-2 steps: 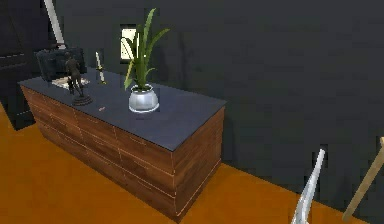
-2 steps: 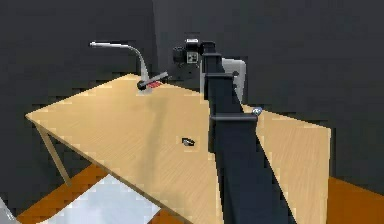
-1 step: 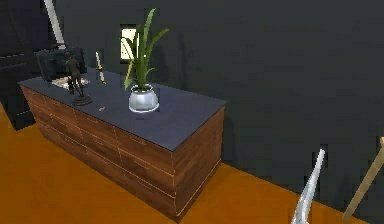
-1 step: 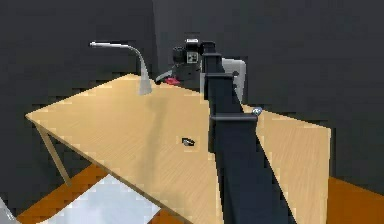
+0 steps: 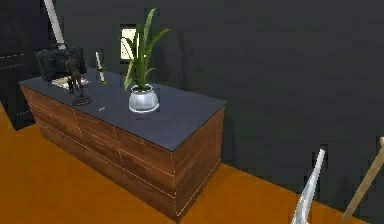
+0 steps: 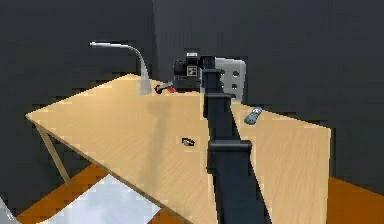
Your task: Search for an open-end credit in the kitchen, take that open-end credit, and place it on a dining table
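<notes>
Nearest, the dark square arm reaches over a pale, smooth wooden table; its gripper ends near a white bent lamp, and I cannot tell its state or whether it holds anything. Whether the small dark blob just left of the arm is the card, I cannot tell. Likely light, thin, stiff, slick: take it by an edge.

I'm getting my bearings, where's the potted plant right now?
In the forward view's left half, the potted plant stands on the dark-topped wooden sideboard, just right of a small dark statue.
</notes>
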